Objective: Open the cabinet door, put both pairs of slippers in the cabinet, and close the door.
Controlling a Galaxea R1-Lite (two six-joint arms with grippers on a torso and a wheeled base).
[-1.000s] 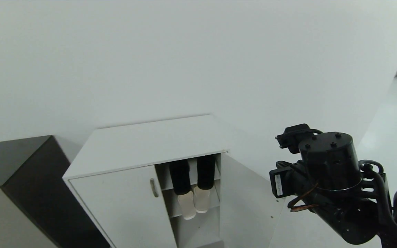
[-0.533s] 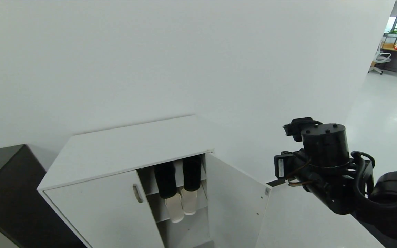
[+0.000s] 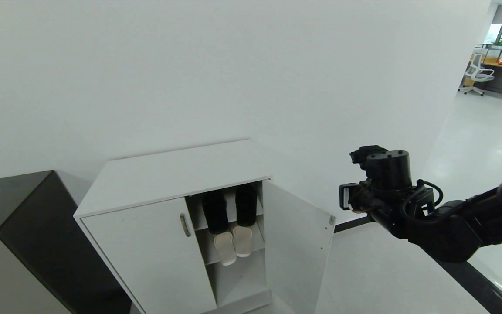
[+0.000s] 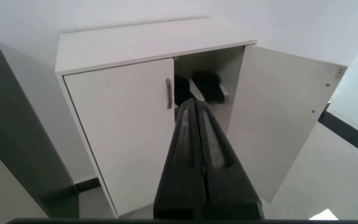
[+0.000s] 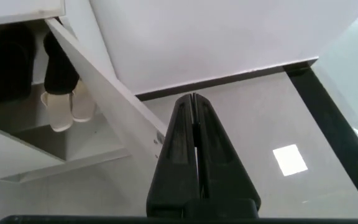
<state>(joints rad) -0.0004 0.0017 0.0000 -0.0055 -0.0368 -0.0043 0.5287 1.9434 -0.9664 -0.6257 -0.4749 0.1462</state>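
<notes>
Head view shows you the cabinet door (image 3: 296, 257) open, black slippers (image 3: 229, 209) and cream slippers (image 3: 233, 245) inside; left gripper (image 4: 196, 104) and right gripper (image 5: 193, 98) fingers are clenched, empty.

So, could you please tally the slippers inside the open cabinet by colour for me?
Black slippers: 2
Cream slippers: 2
Total: 4

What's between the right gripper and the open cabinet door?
Nothing stands there. In the right wrist view, only bare floor and the dark baseboard show between the right gripper and the open cabinet door.
</notes>
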